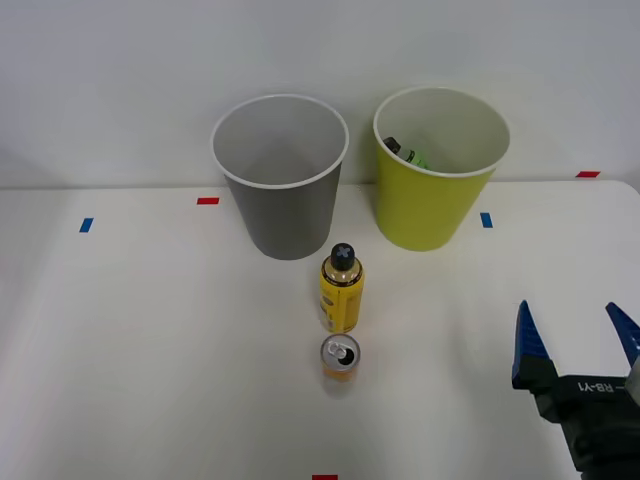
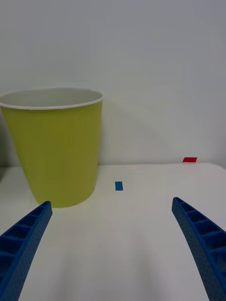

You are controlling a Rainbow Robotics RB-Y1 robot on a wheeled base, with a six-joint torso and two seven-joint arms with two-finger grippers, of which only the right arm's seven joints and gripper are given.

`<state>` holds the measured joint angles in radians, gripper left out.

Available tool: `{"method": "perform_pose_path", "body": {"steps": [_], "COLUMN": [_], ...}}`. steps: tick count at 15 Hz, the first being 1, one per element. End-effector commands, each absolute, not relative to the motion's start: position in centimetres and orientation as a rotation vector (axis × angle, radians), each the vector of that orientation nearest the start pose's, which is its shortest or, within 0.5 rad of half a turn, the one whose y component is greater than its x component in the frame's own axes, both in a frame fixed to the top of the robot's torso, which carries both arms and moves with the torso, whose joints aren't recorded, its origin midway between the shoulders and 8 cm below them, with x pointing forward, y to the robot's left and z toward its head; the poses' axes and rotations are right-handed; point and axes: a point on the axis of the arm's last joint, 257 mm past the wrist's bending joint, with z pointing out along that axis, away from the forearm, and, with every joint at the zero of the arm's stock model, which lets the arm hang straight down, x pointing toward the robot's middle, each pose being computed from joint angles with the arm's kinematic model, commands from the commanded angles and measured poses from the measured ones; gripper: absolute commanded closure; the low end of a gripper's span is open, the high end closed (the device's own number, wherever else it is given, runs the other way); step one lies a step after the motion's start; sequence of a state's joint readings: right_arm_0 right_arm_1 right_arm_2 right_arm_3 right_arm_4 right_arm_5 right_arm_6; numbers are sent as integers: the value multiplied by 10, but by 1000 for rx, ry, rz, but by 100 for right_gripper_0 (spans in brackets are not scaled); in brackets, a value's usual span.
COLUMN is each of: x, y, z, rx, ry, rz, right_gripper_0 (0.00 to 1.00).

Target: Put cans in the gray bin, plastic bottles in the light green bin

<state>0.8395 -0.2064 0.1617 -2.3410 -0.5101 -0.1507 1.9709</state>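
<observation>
Fingers spread wide and holding nothing: that is how we find our right gripper (image 1: 578, 335), high over the near right of the table (image 1: 150, 350), well apart from everything we must sort. We judge it is held open because a pick comes next. In the wrist view the two blue fingers (image 2: 26, 240) frame bare tabletop, with the light green bin (image 2: 59, 150) standing beyond them.

Further out, toward the middle of the table, the can (image 1: 340, 357) stands upright with its silver top and pull tab showing. Just behind it stands a yellow bottle (image 1: 342, 290) with a black cap, close to the can though we cannot tell if they touch. Behind both sits the gray bin (image 1: 285, 215), beside the light green bin (image 1: 430, 205), where a green bottle (image 1: 405, 153) already lies inside. The two bins sit close together, which probably keeps either drop short.
</observation>
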Motion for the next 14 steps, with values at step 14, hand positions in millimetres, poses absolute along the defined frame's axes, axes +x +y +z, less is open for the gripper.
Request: {"method": "perform_pose_path", "body": {"steps": [14], "x": [232], "y": [-249], "z": [-254], "rx": [169], "ry": [1515], "rz": [86], "right_gripper_0": [13]}}
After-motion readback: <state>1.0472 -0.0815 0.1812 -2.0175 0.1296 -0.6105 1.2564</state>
